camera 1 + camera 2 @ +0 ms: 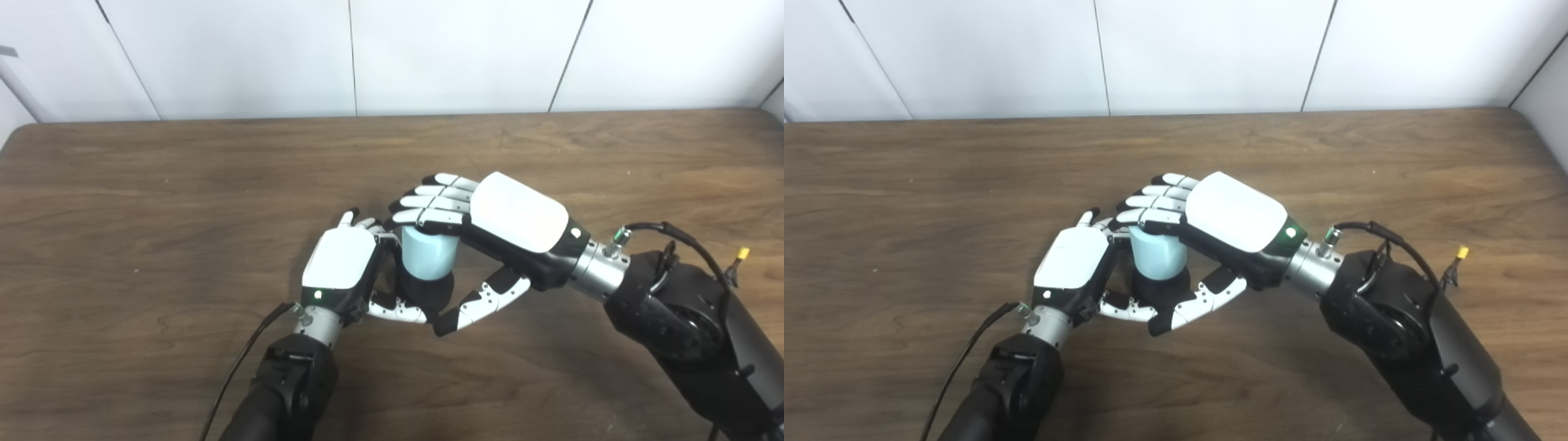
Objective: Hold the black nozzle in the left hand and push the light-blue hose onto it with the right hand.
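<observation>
- The left hand (338, 267) is sitting near the middle of the wooden bench (122, 202), its white back turned up toward the cameras and a green light glowing at the wrist end
- Its fingers are curling round the far side of the black nozzle (427, 293) while the thumb is reaching under the near side, so this hand is wrapping and holding the nozzle
- The black nozzle is showing only as a dark rounded base just below the hose, between the two thumbs; the rest of it is being hidden by the hose and the fingers
- The light-blue hose (429, 253) is standing roughly upright as a short pale cylinder directly on top of the nozzle, touching it; how far it is seated over the nozzle cannot be told
- The right hand (484, 229) is coming in from the right with its white back tilted up, the fingers (429, 205) lying folded over the top end of the hose and the thumb stretching down along the near side toward the nozzle base
- This hand is gripping the hose, its fingers pressing on the upper rim
- The two hands are meeting closely round the joined parts, their thumbs nearly touching below
- A black cable (245, 361) is trailing from the left wrist toward the bottom edge, and a pale panelled wall (453, 55) is running behind the bench
</observation>
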Available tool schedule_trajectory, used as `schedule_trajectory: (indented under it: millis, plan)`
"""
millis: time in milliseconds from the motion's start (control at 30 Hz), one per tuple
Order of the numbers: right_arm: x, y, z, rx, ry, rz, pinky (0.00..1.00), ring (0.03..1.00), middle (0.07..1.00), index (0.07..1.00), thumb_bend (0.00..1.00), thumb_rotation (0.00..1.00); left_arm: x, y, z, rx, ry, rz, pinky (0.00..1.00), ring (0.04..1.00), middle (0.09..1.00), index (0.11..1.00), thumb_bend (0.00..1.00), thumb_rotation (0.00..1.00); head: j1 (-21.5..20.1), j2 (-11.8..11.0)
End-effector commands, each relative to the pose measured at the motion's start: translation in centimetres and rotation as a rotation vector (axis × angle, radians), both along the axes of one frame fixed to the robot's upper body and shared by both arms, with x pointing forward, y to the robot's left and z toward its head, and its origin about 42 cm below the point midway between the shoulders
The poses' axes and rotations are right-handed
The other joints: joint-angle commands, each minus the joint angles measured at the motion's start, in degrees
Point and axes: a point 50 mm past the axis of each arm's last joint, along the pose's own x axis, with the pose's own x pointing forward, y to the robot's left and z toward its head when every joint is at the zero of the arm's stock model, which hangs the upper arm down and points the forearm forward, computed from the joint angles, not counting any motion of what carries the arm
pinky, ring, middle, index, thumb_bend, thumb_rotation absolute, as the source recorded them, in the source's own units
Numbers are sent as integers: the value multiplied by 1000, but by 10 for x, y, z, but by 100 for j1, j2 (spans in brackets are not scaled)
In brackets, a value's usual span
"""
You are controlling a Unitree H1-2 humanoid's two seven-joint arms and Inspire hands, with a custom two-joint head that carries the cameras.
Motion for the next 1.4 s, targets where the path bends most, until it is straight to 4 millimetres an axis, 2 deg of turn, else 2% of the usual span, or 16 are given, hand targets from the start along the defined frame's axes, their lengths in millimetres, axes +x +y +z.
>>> schedule_trajectory:
  millis: [0,133,267,400,467,633,1200,1367]
  plan:
    - [-4,-11,-29,-147,158,-31,914,881,855,852,643,911,-3,-5,0,-7,22,-13,1000,875,749,480,523,54,2,4]
    - [-1,-10,-12,-81,129,-38,931,920,905,912,609,880,-3,-4,-1,-11,21,-14,1000,872,749,479,523,54,-13,-22]
    - [0,-11,8,-30,96,-46,930,932,923,924,598,884,-3,-4,-1,-12,27,-12,1000,872,749,479,524,54,-15,-38]
    - [-1,-11,25,-7,64,-52,980,971,957,945,587,911,-3,-4,-2,-18,29,-13,1000,868,743,479,523,53,-13,-47]
    - [0,-10,32,-7,41,-57,990,982,968,956,591,963,-3,-4,-3,-20,33,-13,1000,871,744,479,523,53,-9,-63]
    - [-1,-11,44,-2,19,-67,986,989,974,968,593,996,-3,-3,-5,-14,35,-14,1000,870,745,479,524,53,-19,-77]
    - [0,-18,59,37,-10,-82,970,976,973,966,582,993,-3,-1,-5,-12,43,-12,1000,871,748,480,523,53,-29,-83]
    - [1,-24,60,69,1,-107,959,969,971,959,540,919,-3,-1,-5,-8,37,-11,1000,866,745,480,523,53,-29,-83]
